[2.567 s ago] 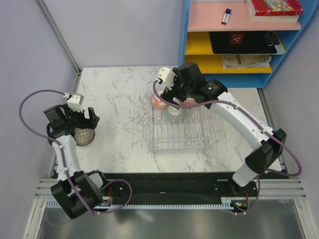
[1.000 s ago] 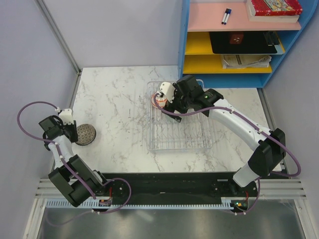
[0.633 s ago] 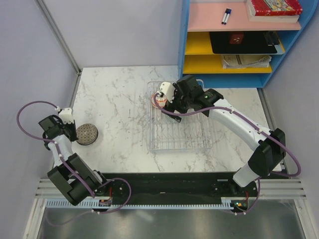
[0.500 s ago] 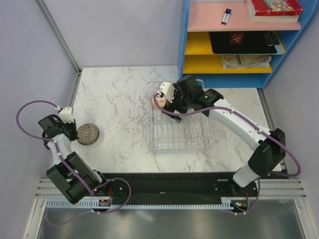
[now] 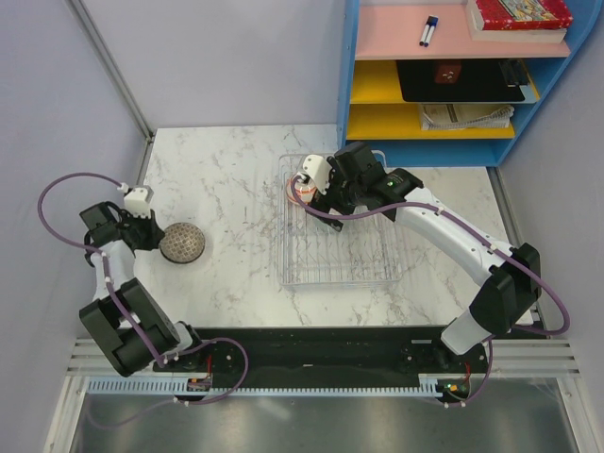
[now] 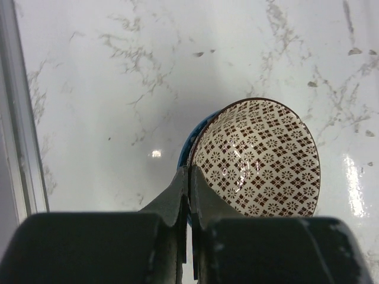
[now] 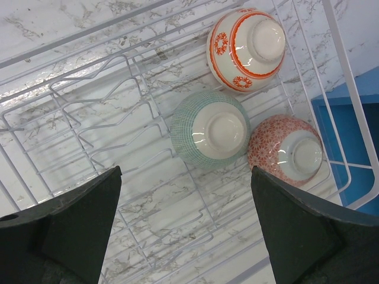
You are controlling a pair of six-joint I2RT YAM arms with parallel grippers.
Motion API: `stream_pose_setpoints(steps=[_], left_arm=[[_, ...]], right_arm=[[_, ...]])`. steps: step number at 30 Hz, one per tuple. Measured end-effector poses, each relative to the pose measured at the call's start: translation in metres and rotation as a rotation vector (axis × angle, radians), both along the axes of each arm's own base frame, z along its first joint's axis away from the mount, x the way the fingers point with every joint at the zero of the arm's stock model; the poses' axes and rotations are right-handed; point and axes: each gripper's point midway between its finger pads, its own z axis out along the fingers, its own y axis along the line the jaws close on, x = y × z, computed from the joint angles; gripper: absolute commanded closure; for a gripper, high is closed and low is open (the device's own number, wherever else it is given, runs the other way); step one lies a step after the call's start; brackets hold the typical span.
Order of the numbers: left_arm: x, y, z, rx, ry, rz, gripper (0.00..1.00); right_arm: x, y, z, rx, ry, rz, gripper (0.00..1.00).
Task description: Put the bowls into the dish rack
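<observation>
The bowls are seen in two places: three lie upside down in the far corner of the dish rack, and one is held well apart from it near the left edge of the table. The table is white marble veined with grey, and it is enclosed by pale lilac walls, with a blue shelf unit (its shelves pink and yellow) standing at the far right corner. The rack is set on the right half of the table. In it, a red-banded bowl, a green cross-hatched bowl and a pink flowered bowl are grouped close together, foot rings up. The right pincer is hung above them with its fingers spread wide, and nothing is gripped or touched by it. The left pincer is pressed together on the rim of the brown-patterned bowl, one finger inside and one outside. That bowl is roughly upright, its diamond-patterned inside turned toward the wrist camera and a strip of blue shown on its outer wall. Whether it rests on the table cannot be told.
</observation>
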Motion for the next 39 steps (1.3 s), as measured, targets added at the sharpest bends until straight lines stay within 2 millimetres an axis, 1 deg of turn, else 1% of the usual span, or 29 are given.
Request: stream_pose_setpoints(steps=[4, 6, 9, 16, 20, 26, 29, 31, 36, 39], left_arm=[[0.016, -0.022, 0.004, -0.014, -0.010, -0.091, 0.98], [0.022, -0.029, 0.002, -0.028, -0.007, -0.119, 0.98], [0.027, -0.030, 0.002, -0.034, -0.003, -0.133, 0.98], [0.027, -0.027, 0.001, -0.025, 0.001, -0.123, 0.98], [0.025, -0.021, 0.005, 0.017, -0.001, -0.095, 0.98], [0.016, -0.005, 0.030, 0.114, -0.044, -0.025, 0.98], [0.012, -0.002, 0.039, 0.141, -0.059, -0.006, 0.98], [0.009, -0.002, 0.039, 0.147, -0.054, 0.002, 0.98], [-0.003, -0.003, 0.025, 0.146, -0.016, 0.018, 0.98], [-0.009, -0.005, 0.022, 0.144, -0.008, 0.024, 0.98]], right_arm=[[0.000, 0.000, 0.000, 0.002, -0.001, -0.001, 0.02], [0.001, 0.000, 0.001, 0.003, -0.002, -0.002, 0.02], [0.001, 0.000, 0.001, 0.003, -0.002, -0.002, 0.02], [0.001, 0.001, 0.001, 0.005, -0.004, -0.003, 0.02], [0.001, 0.001, 0.001, 0.005, -0.004, -0.003, 0.03], [0.001, 0.001, 0.001, 0.005, -0.003, -0.003, 0.02], [0.001, 0.001, 0.001, 0.006, -0.003, -0.003, 0.02], [0.001, 0.001, 0.001, 0.007, -0.001, -0.005, 0.02], [0.001, 0.001, 0.001, 0.008, 0.000, -0.007, 0.02], [0.001, 0.001, 0.001, 0.009, 0.001, -0.007, 0.02]])
